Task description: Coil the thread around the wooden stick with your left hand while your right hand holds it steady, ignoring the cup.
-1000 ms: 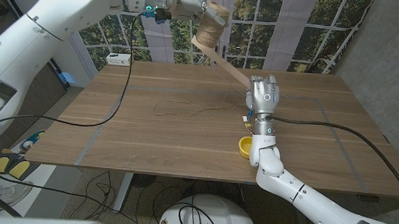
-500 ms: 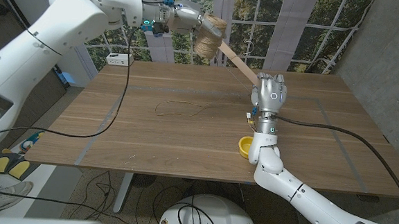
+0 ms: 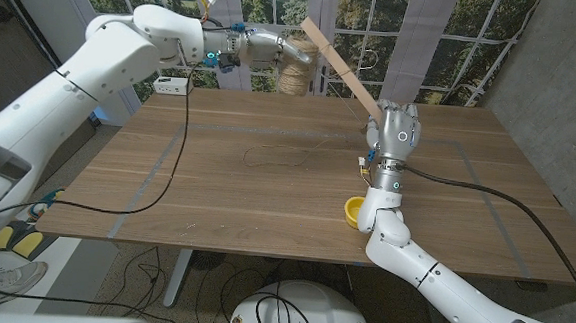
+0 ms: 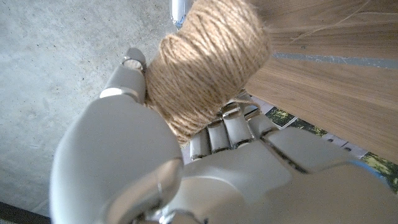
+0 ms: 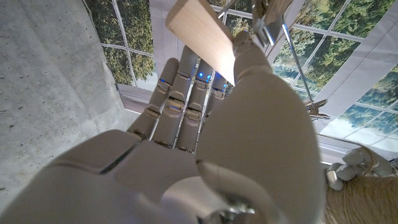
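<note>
My right hand stands upright near the table's far right and grips the low end of the flat wooden stick, which slants up and to the left. My left hand is raised over the far edge and holds a spool of brown thread just behind the stick's upper end. In the left wrist view the spool sits in the fingers of my left hand. The right wrist view shows the stick held by my right hand. A loose loop of thread lies on the table.
A yellow cup stands on the wooden table just left of my right arm. A white power strip lies at the far left edge. Windows rise behind the table, and a concrete wall stands at the right.
My left hand has carried the spool lower, behind the stick. The stick's upper end has swung higher. The thread loop on the table has slid right.
</note>
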Action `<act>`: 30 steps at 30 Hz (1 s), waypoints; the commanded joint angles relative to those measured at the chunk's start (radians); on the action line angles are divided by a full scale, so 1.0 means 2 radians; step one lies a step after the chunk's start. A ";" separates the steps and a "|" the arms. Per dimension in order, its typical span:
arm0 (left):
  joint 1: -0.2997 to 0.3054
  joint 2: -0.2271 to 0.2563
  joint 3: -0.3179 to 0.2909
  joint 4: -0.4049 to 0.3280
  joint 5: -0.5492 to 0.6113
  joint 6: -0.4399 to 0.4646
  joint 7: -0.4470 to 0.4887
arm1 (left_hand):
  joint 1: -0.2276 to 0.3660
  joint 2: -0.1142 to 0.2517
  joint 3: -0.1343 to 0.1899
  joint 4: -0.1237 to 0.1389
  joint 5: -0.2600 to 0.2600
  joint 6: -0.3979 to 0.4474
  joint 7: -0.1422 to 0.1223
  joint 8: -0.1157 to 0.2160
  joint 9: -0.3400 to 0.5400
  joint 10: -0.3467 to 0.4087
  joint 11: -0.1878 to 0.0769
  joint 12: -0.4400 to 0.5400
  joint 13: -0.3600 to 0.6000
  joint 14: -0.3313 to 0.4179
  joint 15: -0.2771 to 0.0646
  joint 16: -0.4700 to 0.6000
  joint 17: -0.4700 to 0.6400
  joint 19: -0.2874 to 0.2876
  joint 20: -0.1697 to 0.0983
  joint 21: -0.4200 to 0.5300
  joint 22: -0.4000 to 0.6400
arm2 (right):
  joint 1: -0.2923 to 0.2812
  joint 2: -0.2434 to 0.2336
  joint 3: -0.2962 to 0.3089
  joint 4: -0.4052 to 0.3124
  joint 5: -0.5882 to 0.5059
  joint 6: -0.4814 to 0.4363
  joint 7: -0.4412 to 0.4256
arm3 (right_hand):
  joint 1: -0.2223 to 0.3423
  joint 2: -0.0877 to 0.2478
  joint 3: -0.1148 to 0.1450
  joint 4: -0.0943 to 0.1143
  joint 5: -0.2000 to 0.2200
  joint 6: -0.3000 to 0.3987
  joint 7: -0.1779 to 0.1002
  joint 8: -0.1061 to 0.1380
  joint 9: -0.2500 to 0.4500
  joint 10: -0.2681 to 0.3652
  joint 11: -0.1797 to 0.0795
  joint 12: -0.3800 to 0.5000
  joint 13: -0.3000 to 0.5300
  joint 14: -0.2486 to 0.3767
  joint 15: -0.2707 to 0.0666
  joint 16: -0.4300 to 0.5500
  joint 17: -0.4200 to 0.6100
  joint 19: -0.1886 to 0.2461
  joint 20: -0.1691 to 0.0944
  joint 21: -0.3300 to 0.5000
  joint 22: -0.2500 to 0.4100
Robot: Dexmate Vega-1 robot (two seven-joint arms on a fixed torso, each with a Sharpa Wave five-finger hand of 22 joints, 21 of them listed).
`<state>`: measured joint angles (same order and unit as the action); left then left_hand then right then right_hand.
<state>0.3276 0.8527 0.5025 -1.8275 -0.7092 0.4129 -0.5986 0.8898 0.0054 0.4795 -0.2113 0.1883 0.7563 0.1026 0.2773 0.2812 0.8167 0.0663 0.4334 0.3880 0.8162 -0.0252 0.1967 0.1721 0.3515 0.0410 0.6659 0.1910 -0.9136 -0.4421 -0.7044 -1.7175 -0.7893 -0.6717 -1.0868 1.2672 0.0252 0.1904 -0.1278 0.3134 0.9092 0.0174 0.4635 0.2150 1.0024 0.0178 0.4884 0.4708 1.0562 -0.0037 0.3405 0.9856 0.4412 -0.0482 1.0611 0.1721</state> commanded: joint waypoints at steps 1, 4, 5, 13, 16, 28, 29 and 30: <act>0.028 -0.021 0.003 0.051 -0.028 -0.015 -0.005 | 0.048 0.075 0.034 0.030 -0.002 0.119 -0.009 -0.001 0.001 0.179 -0.101 0.001 0.002 0.042 -0.084 0.001 0.001 0.000 -0.003 0.003 0.000 | -0.013 0.017 0.030 -0.007 0.009 0.042 -0.015 | 0.050 0.055 0.004 0.000 0.002 0.052 -0.047 0.001 0.027 0.037 -0.033 0.002 0.002 0.091 -0.112 0.001 0.002 -0.002 -0.060 0.003 0.002; 0.032 -0.024 0.005 0.061 -0.031 -0.016 -0.006 | 0.048 0.075 0.034 0.030 -0.002 0.118 -0.007 -0.002 0.002 0.179 -0.102 0.000 0.002 0.042 -0.084 0.001 0.001 0.000 -0.003 0.003 0.000 | -0.019 0.024 0.042 -0.008 0.011 0.058 -0.015 | 0.051 0.055 0.003 0.000 0.002 0.051 -0.046 0.001 0.027 0.037 -0.032 0.001 0.001 0.092 -0.112 0.001 0.003 -0.002 -0.059 0.004 0.002; 0.036 -0.026 0.003 0.063 -0.034 -0.017 -0.003 | 0.048 0.075 0.034 0.030 -0.002 0.119 -0.008 -0.002 0.002 0.179 -0.102 0.000 0.002 0.042 -0.084 0.001 0.001 0.000 -0.004 0.003 0.000 | -0.021 0.027 0.046 -0.009 0.013 0.065 -0.015 | 0.051 0.054 0.003 0.000 0.002 0.052 -0.046 0.001 0.027 0.037 -0.032 0.002 0.001 0.092 -0.112 0.001 0.003 -0.002 -0.059 0.004 0.002; 0.068 -0.034 -0.014 0.079 -0.055 -0.036 0.017 | 0.048 0.075 0.034 0.031 -0.002 0.118 -0.011 -0.003 0.002 0.180 -0.102 -0.001 0.001 0.042 -0.084 0.001 0.001 0.000 -0.004 0.004 0.000 | -0.032 0.042 0.069 -0.008 0.013 0.090 -0.015 | 0.051 0.054 0.003 0.000 0.002 0.051 -0.046 0.001 0.028 0.037 -0.031 0.001 0.002 0.092 -0.112 0.000 0.003 -0.003 -0.060 0.004 0.002; 0.095 -0.043 -0.034 0.083 -0.071 -0.057 0.045 | 0.048 0.075 0.035 0.031 -0.002 0.119 -0.010 -0.004 0.002 0.179 -0.103 -0.003 -0.001 0.042 -0.084 0.000 0.001 0.001 -0.004 0.005 0.000 | -0.036 0.045 0.076 -0.009 0.014 0.097 -0.015 | 0.051 0.054 0.003 0.000 0.002 0.052 -0.047 0.000 0.027 0.037 -0.031 0.001 0.003 0.092 -0.112 -0.001 0.003 -0.003 -0.060 0.004 0.002; 0.191 -0.129 -0.091 0.119 -0.138 -0.156 0.151 | 0.046 0.076 0.033 0.033 -0.002 0.121 -0.017 -0.006 0.001 0.180 -0.105 -0.008 -0.006 0.044 -0.086 0.001 0.002 0.006 -0.012 0.008 0.000 | -0.039 0.045 0.082 -0.010 0.017 0.103 -0.015 | 0.051 0.055 0.003 0.000 0.003 0.053 -0.046 0.000 0.027 0.037 -0.032 -0.001 0.003 0.093 -0.112 -0.002 0.005 -0.004 -0.060 0.004 0.002; 0.191 -0.129 -0.091 0.119 -0.138 -0.157 0.150 | 0.046 0.076 0.033 0.033 -0.002 0.123 -0.018 -0.006 0.001 0.180 -0.105 -0.008 -0.006 0.045 -0.086 0.002 0.002 0.007 -0.015 0.009 0.000 | -0.039 0.045 0.082 -0.010 0.017 0.103 -0.015 | 0.051 0.055 0.003 0.000 0.003 0.053 -0.047 0.000 0.027 0.037 -0.031 -0.002 0.002 0.093 -0.112 -0.002 0.004 -0.004 -0.060 0.004 0.002; 0.203 -0.142 -0.100 0.115 -0.159 -0.153 0.172 | 0.046 0.075 0.033 0.033 -0.002 0.123 -0.017 -0.006 0.001 0.180 -0.106 -0.008 -0.006 0.045 -0.087 0.002 0.002 0.009 -0.017 0.010 0.000 | -0.039 0.045 0.082 -0.010 0.019 0.105 -0.015 | 0.051 0.055 0.003 0.000 0.003 0.053 -0.046 0.000 0.027 0.037 -0.031 -0.002 0.002 0.093 -0.112 -0.002 0.005 -0.004 -0.060 0.004 0.002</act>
<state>0.6008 0.6971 0.3818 -1.6455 -0.8974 0.2163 -0.4158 0.8898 0.0054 0.4806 -0.2124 0.1846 0.7616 0.1079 0.2657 0.2810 0.8221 0.0716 0.4211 0.3754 0.8180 -0.0233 0.1958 0.1721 0.3611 0.0204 0.6770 0.1911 -0.9858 -0.3535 -0.5529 -1.7351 -0.7622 -0.4832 -1.1159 1.2672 0.0253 0.1894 -0.1268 0.3159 0.9090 0.0172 0.4559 0.2151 1.0043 0.0196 0.4858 0.4701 1.0594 -0.0074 0.3325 0.9906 0.4374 -0.0443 1.0610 0.1723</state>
